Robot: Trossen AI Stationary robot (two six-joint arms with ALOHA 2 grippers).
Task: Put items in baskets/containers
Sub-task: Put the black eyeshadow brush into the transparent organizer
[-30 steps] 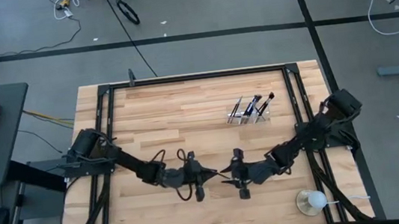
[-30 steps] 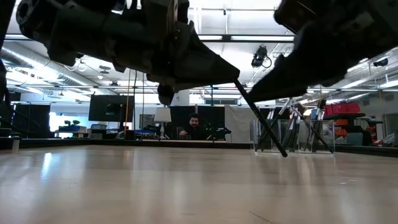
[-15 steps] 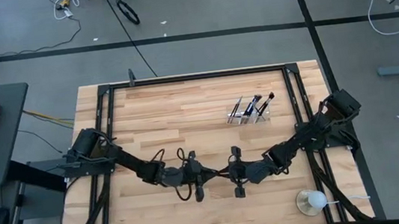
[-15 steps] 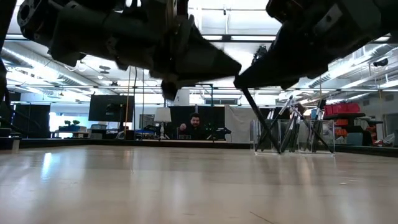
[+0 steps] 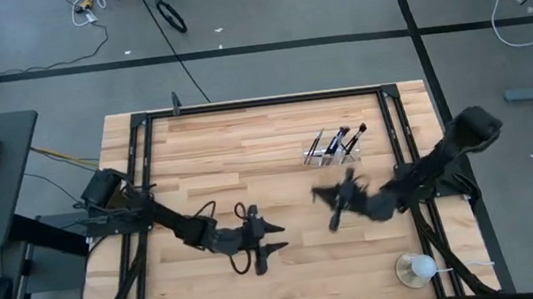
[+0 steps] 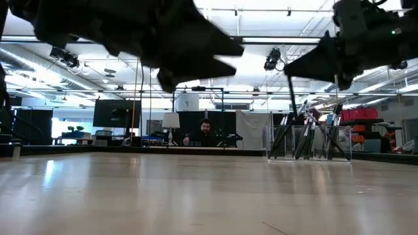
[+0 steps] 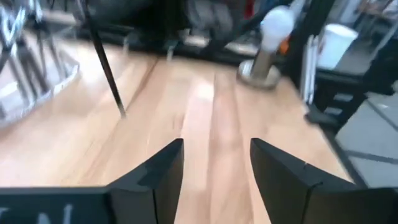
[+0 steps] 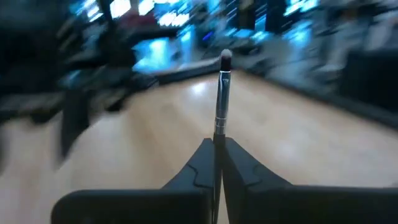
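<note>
Right claw (image 5: 324, 196) is pinching a single makeup brush (image 8: 222, 93) between closed fingers, silver ferrule and small dark bristle tip sticking out past the fingertips (clearest in the right wrist view). In the high view this claw is hanging over the wooden surface (image 5: 247, 152), just below and a bit left of the clear tray (image 5: 333, 152). The tray is sitting on the right half of the surface, toward the far edge, with several brushes (image 5: 342, 141) leaning inside it. In the low view the held brush is showing as a thin dark stick in front of the tray (image 6: 310, 143). Left claw (image 5: 276, 250) is hovering over the near-centre of the surface, fingers (image 7: 283, 171) spread apart and holding nothing. Small lamp with a white globe bulb is sitting at the near right corner
</note>
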